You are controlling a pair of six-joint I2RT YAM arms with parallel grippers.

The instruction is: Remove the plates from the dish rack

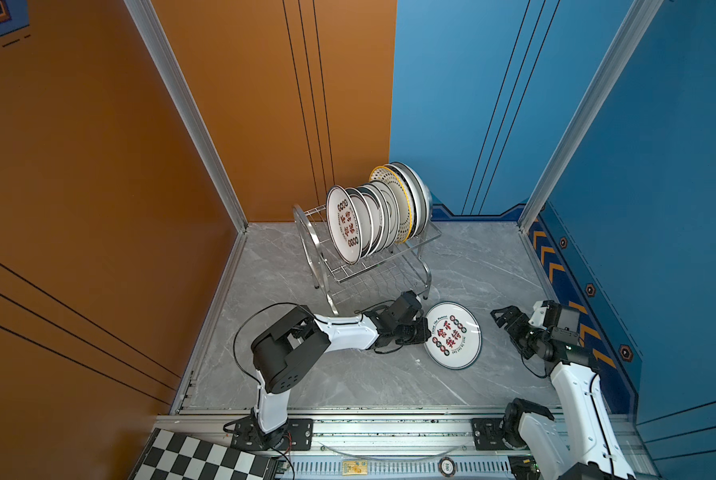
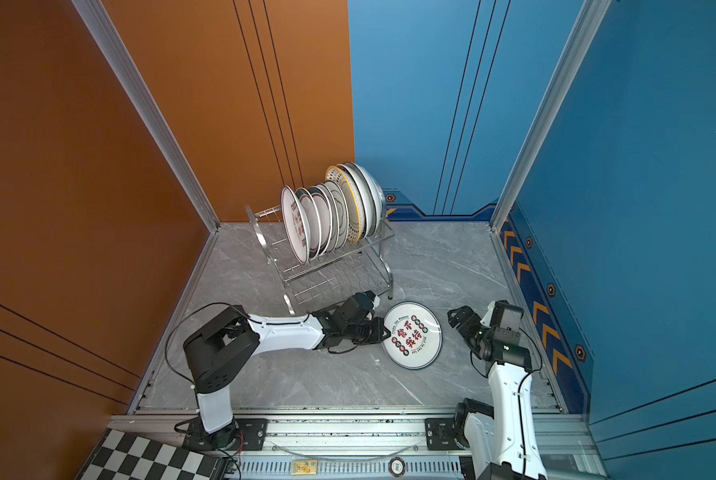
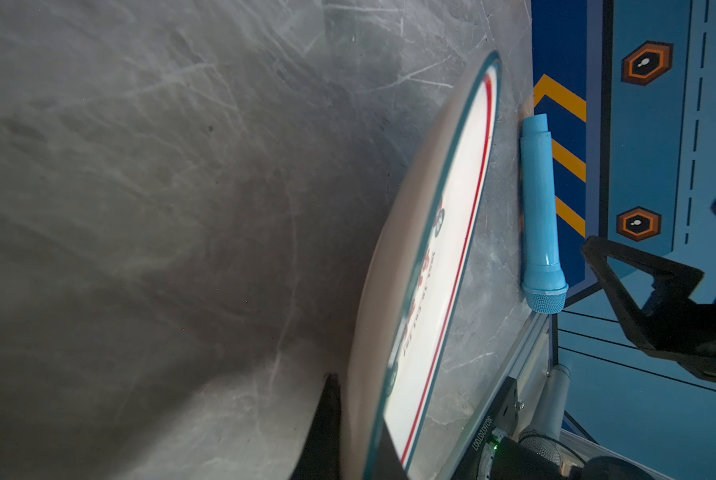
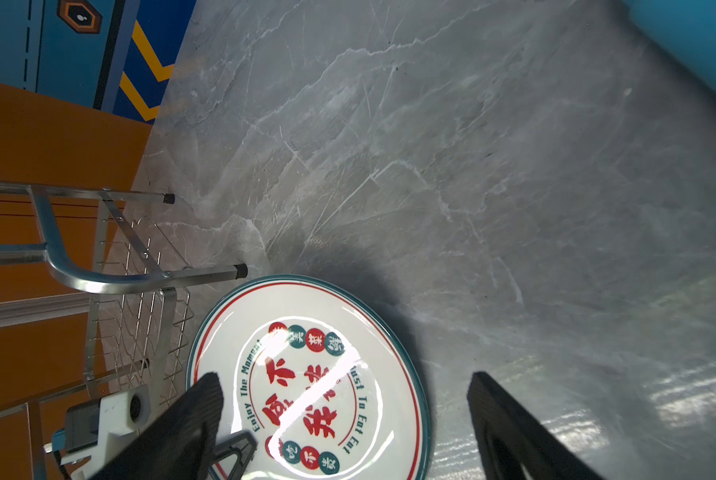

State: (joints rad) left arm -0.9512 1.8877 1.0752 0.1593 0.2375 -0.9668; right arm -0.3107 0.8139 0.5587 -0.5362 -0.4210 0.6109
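Note:
A white plate [image 1: 452, 335] with a teal rim and red characters hangs low over the grey table, face up, to the right of the dish rack's near end. My left gripper [image 1: 425, 328] is shut on its left rim; in the left wrist view the rim [image 3: 439, 266] runs between the two fingers [image 3: 327, 415]. My right gripper [image 1: 502, 318] stands open just right of this plate, apart from it; its wrist view shows the plate [image 4: 306, 374] between and beyond its fingertips [image 4: 211, 386]. The steel dish rack [image 1: 373, 270] holds several upright plates [image 1: 373, 216] on its upper tier.
A light-blue microphone-shaped object [image 3: 539, 208] lies on the table against the right wall. Orange and blue walls close in the table at the left, back and right. An aluminium rail [image 1: 389, 432] and a checkerboard [image 1: 198, 457] run along the front.

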